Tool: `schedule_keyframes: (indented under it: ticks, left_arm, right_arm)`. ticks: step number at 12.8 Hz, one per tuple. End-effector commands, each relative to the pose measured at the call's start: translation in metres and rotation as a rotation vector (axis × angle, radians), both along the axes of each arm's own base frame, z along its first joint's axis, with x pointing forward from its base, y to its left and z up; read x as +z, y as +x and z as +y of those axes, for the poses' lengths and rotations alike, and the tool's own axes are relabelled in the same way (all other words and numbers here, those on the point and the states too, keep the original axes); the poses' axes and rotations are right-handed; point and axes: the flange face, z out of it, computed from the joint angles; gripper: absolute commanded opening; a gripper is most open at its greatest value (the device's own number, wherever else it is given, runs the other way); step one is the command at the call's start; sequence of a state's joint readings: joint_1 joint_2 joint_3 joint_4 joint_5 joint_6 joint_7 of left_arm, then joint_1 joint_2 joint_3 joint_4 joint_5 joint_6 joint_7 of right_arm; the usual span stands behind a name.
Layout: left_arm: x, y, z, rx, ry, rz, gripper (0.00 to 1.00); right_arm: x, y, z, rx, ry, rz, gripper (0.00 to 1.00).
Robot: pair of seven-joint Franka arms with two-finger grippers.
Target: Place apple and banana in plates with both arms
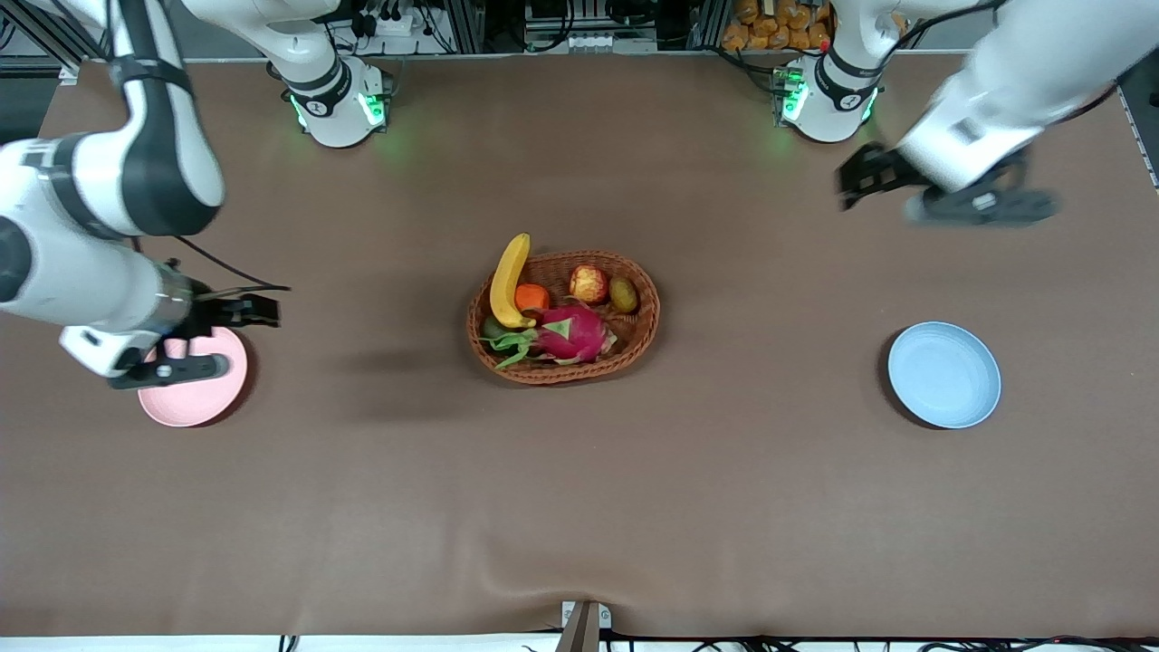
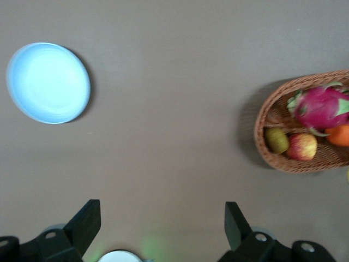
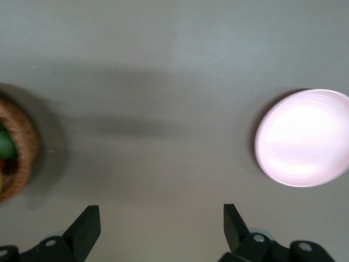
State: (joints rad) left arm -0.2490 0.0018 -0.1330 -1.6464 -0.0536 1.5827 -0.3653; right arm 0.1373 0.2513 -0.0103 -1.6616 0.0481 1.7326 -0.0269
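Brown cloth covers the wide surface [image 1: 579,507], and everything sits in one row across the middle of the front view. At the left of that frame the right pincer [image 1: 258,312] hangs over the edge of the pink plate [image 1: 204,403], fingers spread wide and holding nothing, on the move, with this plate likely its drop spot. In the centre stands the wicker basket [image 1: 634,349], which gathers all the fruit in one place both arms can reach. The banana [image 1: 507,281] leans on the basket's upper-left rim, its tip poking out over the cloth. The apple [image 1: 589,283] rests inside near the upper rim, between an orange [image 1: 532,297] and a kiwi [image 1: 623,293], with a dragon fruit [image 1: 570,333] below them. At the right lies the blue plate [image 1: 944,374], bare. In the upper right the left pincer [image 1: 851,186] hovers over open cloth, also wide and empty; neither fruit is picked yet.
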Motion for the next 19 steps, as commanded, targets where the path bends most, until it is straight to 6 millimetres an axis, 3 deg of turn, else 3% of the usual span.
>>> schedule_keyframes:
  ticks: [1,3,4,7,9,10,13,15,18,19]
  left_arm:
    - [-0.044,0.004,-0.078,0.052,-0.02,0.017,1.0]
    - [-0.086,-0.006,-0.141,0.133,-0.017,0.027,1.0]
    - [-0.105,-0.012,-0.165,0.149,-0.015,0.033,1.0]
    - [-0.157,-0.028,-0.225,0.208,-0.013,0.01,1.0]
    - [-0.193,-0.039,-0.25,0.276,0.032,-0.004,1.0]
    - [-0.208,-0.042,-0.259,0.295,0.033,0.003,1.0]
    - [-0.247,-0.048,-0.274,0.364,-0.004,-0.005,1.0]
    - [-0.261,-0.049,-0.275,0.389,-0.034,-0.018,1.0]
    - [-0.292,-0.057,-0.287,0.419,-0.056,-0.018,1.0]
    - [-0.303,-0.06,-0.29,0.417,-0.05,-0.026,1.0]
  right_arm:
    - [-0.02,-0.018,0.044,-0.136,0.085,0.02,1.0]
    - [-0.036,-0.031,0.095,-0.104,0.092,0.002,1.0]
    - [-0.05,-0.039,0.108,-0.102,0.099,-0.009,1.0]
    - [-0.079,-0.066,0.165,-0.146,0.125,-0.036,1.0]
    - [-0.09,-0.073,0.174,-0.15,0.125,-0.052,1.0]
    - [-0.092,-0.072,0.168,-0.158,0.123,-0.048,1.0]
    - [-0.084,-0.048,0.092,-0.184,0.109,0.0,1.0]
    - [-0.069,-0.027,0.018,-0.153,0.139,0.0,1.0]
    - [-0.02,-0.006,-0.079,-0.126,0.171,-0.028,1.0]
    - [0.017,0.003,-0.103,-0.133,0.146,-0.054,1.0]
